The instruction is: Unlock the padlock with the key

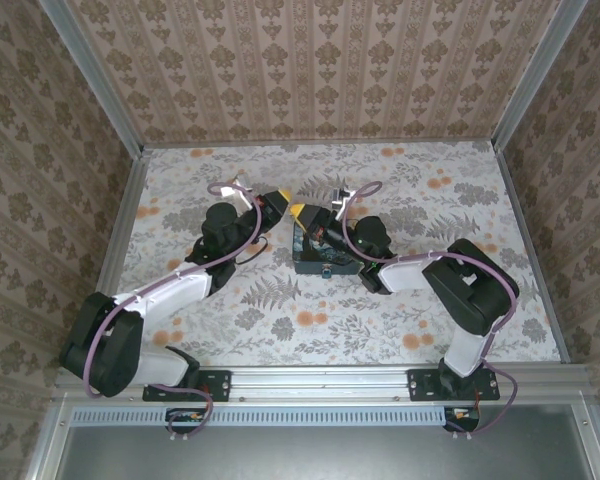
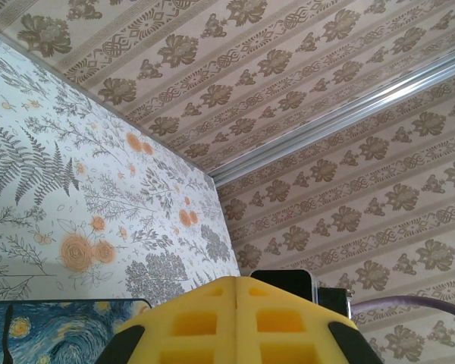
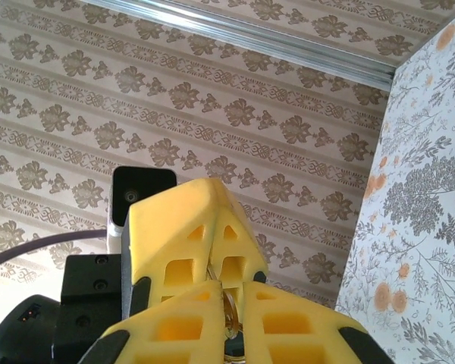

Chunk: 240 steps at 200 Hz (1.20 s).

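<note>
Obs., from the table edge, reading left to right. Left gripper (image 1: 277,204) is up off the table (image 1: 430,200), its yellow fingers (image 2: 212,322) pressed flat together with only a seam between them. Cannot tell whether anything thin is pinched in that seam. Its tip nearly meets the tip of the right gripper (image 1: 298,213) above the far left corner of the painted box (image 1: 318,258). In the right wrist view the right gripper (image 3: 230,294) is closed down to a narrow slot, with a small metal loop (image 3: 229,317) held in it. The loop is too small and too shadowed to settle whether it is the key's ring or the padlock's shackle. No teal body shows at either tip. I take the pale speck at the near face of the box (image 1: 323,270) to be the padlock, well apart from both tips.

Risks, as judged from here:
- The loop is gripped by a sliver of metal only, so a slight slackening of the right fingers before the left has a firm pinch would drop it onto the box or table.
- The tips are crowded together, so a small misaim could knock finger against finger and twist the loop out of line.
- A key held by its ring can swing, which would spoil entry into the keyway.
</note>
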Each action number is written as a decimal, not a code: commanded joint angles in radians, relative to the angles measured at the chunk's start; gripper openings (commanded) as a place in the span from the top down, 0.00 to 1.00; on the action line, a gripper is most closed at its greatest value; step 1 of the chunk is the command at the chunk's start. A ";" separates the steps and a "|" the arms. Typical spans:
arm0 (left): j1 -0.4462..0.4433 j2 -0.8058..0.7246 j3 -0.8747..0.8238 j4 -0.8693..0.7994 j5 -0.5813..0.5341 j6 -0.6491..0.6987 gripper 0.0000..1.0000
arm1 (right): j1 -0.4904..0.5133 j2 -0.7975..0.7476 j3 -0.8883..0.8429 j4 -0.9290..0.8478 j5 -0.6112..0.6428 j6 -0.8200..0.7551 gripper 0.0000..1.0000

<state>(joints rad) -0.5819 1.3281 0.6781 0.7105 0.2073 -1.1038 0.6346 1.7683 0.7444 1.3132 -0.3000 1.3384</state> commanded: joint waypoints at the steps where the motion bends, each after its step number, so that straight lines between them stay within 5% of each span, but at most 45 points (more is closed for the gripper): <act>1: 0.001 -0.029 -0.010 0.031 -0.003 0.017 1.00 | -0.004 -0.027 0.010 0.027 -0.008 -0.008 0.90; 35: -0.001 -0.027 -0.010 0.032 -0.005 0.017 1.00 | -0.001 -0.030 0.013 0.025 -0.013 -0.011 0.80; 86: -0.001 -0.026 -0.010 0.033 -0.006 0.017 1.00 | 0.002 -0.022 0.024 0.025 -0.024 -0.008 1.00; 201: -0.001 -0.052 -0.021 0.028 -0.016 0.011 1.00 | -0.007 -0.041 -0.004 0.024 -0.014 -0.027 1.00; 240: 0.002 -0.056 -0.014 0.020 -0.016 0.010 0.66 | -0.013 -0.043 -0.023 0.023 -0.034 -0.036 1.00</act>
<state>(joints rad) -0.5819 1.3060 0.6548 0.7109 0.1993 -1.0988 0.6327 1.7546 0.7425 1.3170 -0.3180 1.3312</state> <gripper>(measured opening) 0.211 0.067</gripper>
